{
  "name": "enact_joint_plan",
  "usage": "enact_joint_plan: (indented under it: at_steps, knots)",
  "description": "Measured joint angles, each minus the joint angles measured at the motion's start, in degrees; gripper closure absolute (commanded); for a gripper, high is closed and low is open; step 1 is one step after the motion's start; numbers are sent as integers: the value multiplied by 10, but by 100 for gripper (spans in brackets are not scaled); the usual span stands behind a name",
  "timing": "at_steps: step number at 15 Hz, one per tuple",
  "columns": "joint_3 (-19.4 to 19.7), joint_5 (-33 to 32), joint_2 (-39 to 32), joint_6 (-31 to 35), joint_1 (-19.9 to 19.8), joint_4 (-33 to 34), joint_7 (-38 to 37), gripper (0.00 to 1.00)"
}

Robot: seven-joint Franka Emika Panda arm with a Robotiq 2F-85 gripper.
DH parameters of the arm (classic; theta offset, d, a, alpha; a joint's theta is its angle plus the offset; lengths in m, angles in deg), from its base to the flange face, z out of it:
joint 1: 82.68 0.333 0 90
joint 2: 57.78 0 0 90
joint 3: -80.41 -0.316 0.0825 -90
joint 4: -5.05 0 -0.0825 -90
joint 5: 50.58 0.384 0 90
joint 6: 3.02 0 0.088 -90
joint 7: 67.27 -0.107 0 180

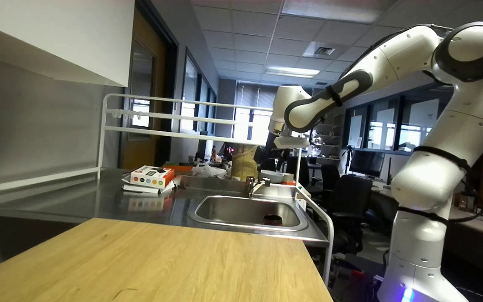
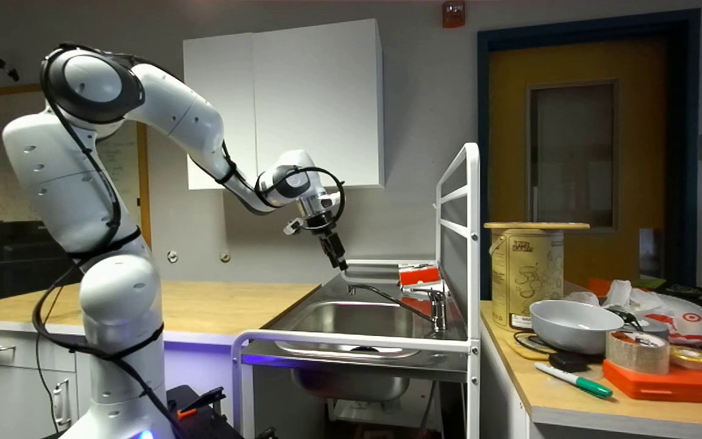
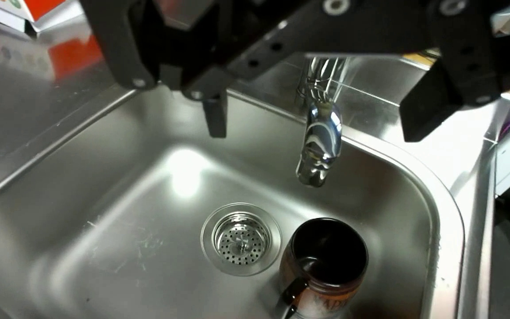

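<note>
Satiny steel sink [image 3: 148,212], glossy round mug [image 3: 326,274] inside, angular gripper [image 3: 314,133] above.

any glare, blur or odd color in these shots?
Wrist view: bright glare patch in the sink, sharp highlights on the faucet, mug interior near black, tool dark, slightly soft; in an exterior view, a far window blown out; in an exterior view, purple cast on a low panel.

Wrist view close, facing down; exterior views farther, sharing sink [image 1: 233,209].
</note>
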Motion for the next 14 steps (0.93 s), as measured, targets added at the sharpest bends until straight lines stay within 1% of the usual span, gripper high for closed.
enact_joint_plan:
  at_steps: [3, 8, 11, 14]
  knots:
    - [16, -3, -50, 5, -4, 30, -31, 0]
    - [65, -4, -125, 20, 0, 76, -42, 0]
    - [94, 2, -163, 20, 10, 103, -42, 0]
    - [115, 12, -196, 19, 25, 127, -42, 0]
